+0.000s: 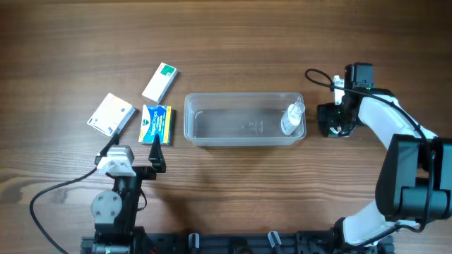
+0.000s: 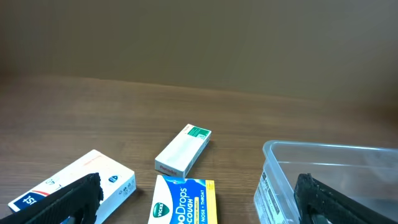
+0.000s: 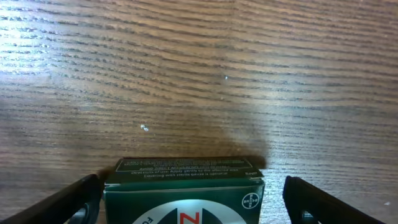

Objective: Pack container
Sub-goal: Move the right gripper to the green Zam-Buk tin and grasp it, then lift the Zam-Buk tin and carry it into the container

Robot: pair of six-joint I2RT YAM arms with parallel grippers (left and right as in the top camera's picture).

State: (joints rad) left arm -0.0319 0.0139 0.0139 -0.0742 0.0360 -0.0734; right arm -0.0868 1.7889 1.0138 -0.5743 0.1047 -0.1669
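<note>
A: Three small boxes are seen on the table (image 1: 233, 42). How are they laid?

B: A white box with a green end (image 1: 160, 82), a plain white box (image 1: 111, 114) and a blue-and-yellow cough-drop box (image 1: 156, 123) are laid flat and close together. The last is set just beside one short end of the container (image 1: 240, 96).

A: Where is the container placed?

B: It is set upright near the middle of the table, between the two arms. A small clear bottle (image 1: 292, 118) is seen inside it, at the end nearer the right arm.

A: How is the left gripper (image 2: 198, 190) held?

B: Its fingers are spread wide, low over the wood, with the cough-drop box just ahead and apart from them.

A: And the right gripper (image 3: 193, 186)?

B: It is found just beyond the container's other short end. Its fingers (image 3: 62, 202) are spread wide on either side of a dark green box (image 3: 183, 199). A gap is seen between one finger and the box; whether the other finger touches it cannot be told.
</note>
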